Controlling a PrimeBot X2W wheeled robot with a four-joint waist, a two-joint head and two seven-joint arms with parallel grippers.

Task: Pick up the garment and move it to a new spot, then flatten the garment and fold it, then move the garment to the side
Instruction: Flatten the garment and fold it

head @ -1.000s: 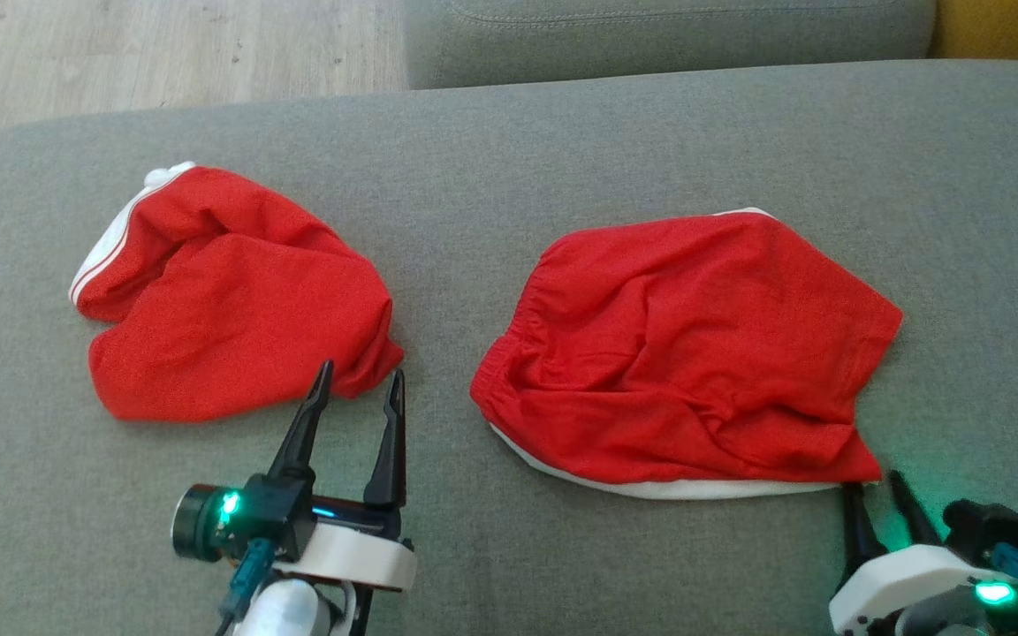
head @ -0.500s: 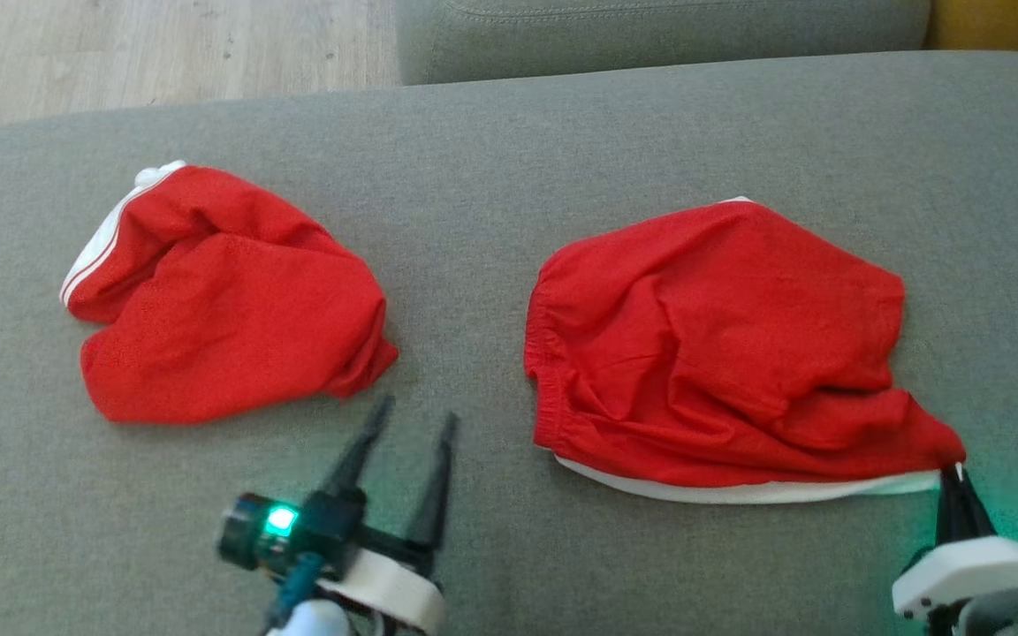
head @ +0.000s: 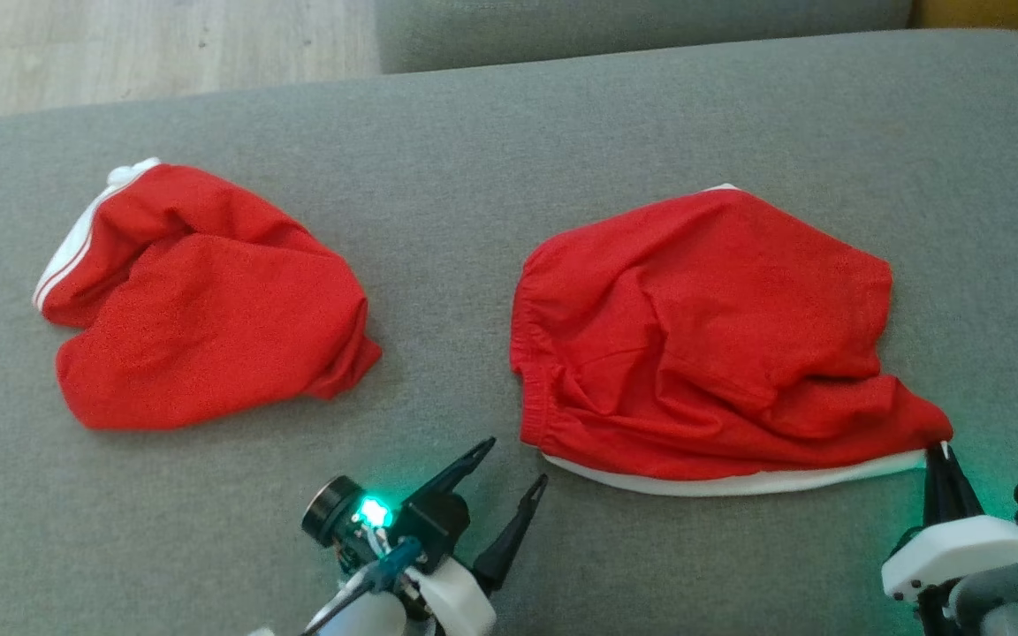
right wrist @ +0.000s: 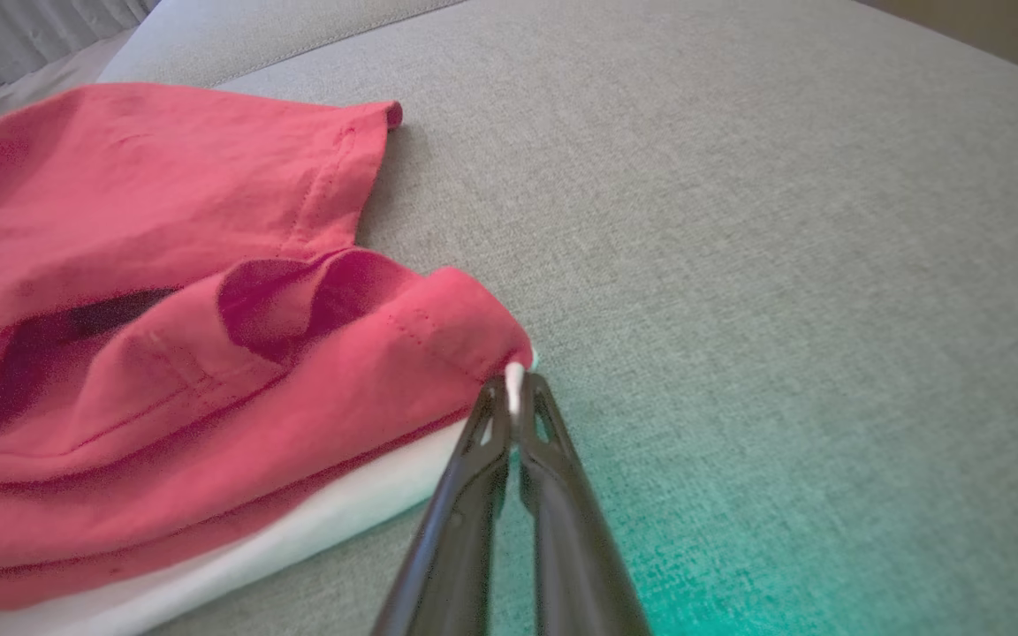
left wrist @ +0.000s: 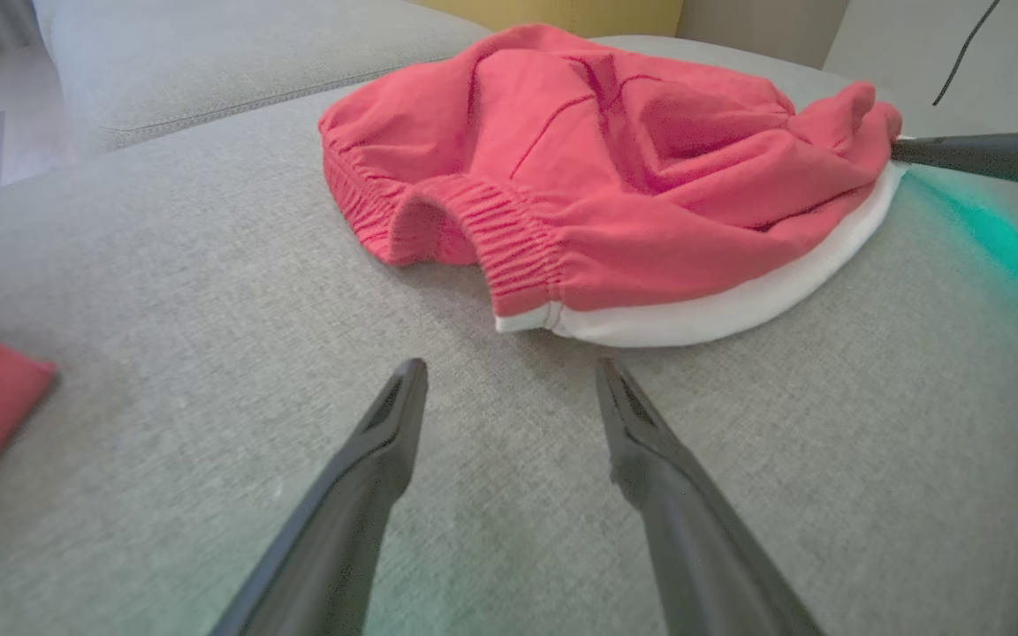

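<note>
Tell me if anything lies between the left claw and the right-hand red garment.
Nothing visible: bare sofa cushion separates the open left claw from the waistband corner of the red garment. The right claw is shut on its white-edged corner.

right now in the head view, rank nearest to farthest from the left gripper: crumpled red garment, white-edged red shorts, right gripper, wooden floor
1. white-edged red shorts, just right of the left gripper
2. crumpled red garment, up and to the left
3. right gripper, far right, fingers shut on the shorts' corner
4. wooden floor, top left of the view
</note>
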